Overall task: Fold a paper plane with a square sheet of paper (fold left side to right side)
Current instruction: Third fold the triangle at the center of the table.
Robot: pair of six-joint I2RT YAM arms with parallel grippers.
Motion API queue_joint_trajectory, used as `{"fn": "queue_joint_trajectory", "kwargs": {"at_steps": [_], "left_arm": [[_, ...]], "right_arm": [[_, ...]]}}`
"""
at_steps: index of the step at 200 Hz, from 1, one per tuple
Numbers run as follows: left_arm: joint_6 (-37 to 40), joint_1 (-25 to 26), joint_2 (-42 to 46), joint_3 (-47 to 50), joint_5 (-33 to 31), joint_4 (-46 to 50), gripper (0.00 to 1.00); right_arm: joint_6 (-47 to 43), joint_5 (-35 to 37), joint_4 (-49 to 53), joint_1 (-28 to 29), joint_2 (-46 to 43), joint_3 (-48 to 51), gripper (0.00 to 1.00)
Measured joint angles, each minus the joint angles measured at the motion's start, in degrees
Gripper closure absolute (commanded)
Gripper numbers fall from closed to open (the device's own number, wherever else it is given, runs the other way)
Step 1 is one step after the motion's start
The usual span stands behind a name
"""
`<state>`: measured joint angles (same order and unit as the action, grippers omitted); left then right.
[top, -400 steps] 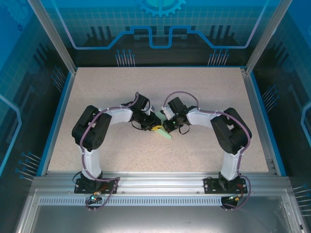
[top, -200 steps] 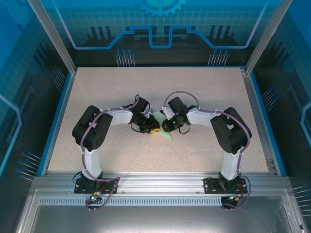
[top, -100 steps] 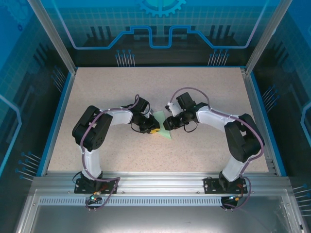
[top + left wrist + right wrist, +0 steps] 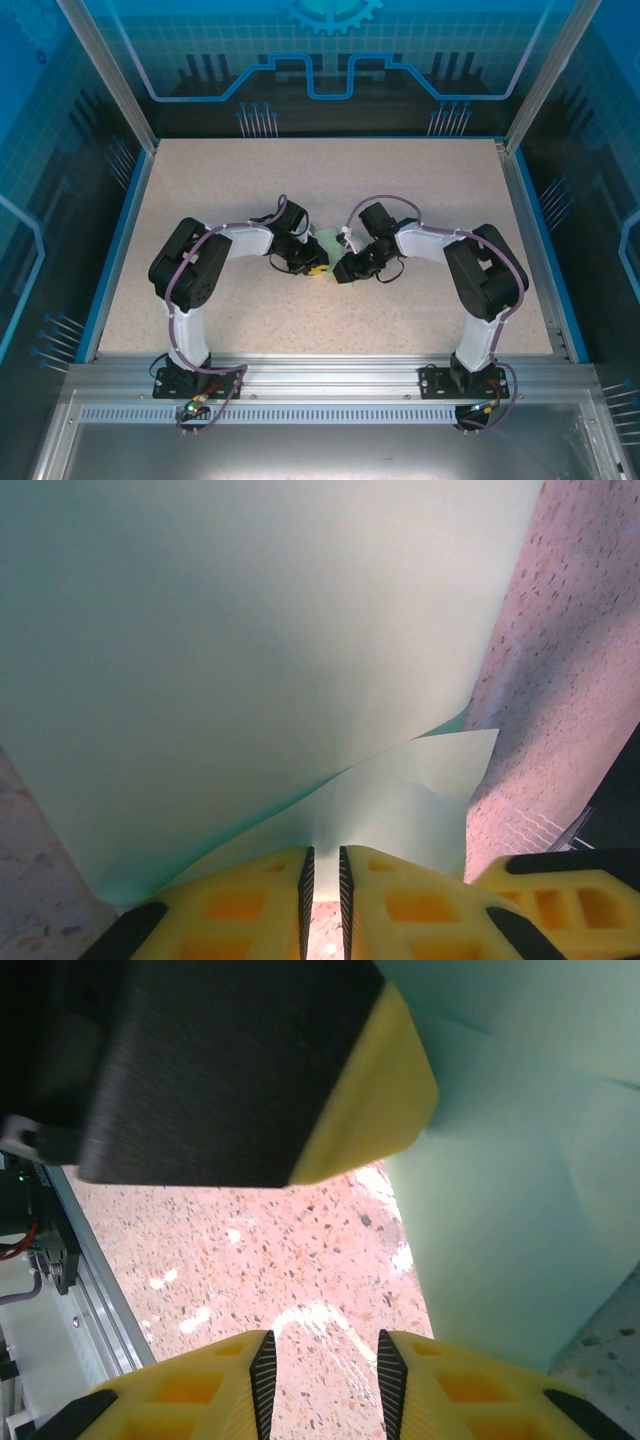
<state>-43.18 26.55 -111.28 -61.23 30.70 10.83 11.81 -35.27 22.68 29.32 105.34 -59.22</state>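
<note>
Item: square sheet of paper (image 4: 250,630), mid-table (image 4: 420,190) between the arms, partly folded with layers overlapping, seemingly not yet a finished plane; left hand (image 4: 323,852) resting near its edge, right hand (image 4: 323,1345) open, empty.

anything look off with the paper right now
Slightly: the green paper under the left gripper is not flush; a lower flap pokes out past the upper layer's edge.

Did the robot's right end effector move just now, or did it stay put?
Yes, a little. In the top view, the right end effector has slid toward the metal rail at the table's near edge since half a second ago.
</note>
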Motion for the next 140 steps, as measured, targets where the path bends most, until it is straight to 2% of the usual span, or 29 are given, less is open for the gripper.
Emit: {"fn": "queue_joint_trajectory", "kwargs": {"at_steps": [140], "left_arm": [[0.0, 0.0, 0.0, 0.0, -0.1, 0.0, 0.81]], "right_arm": [[0.0, 1.8, 0.9, 0.0, 2.3, 0.0, 0.66]]}}
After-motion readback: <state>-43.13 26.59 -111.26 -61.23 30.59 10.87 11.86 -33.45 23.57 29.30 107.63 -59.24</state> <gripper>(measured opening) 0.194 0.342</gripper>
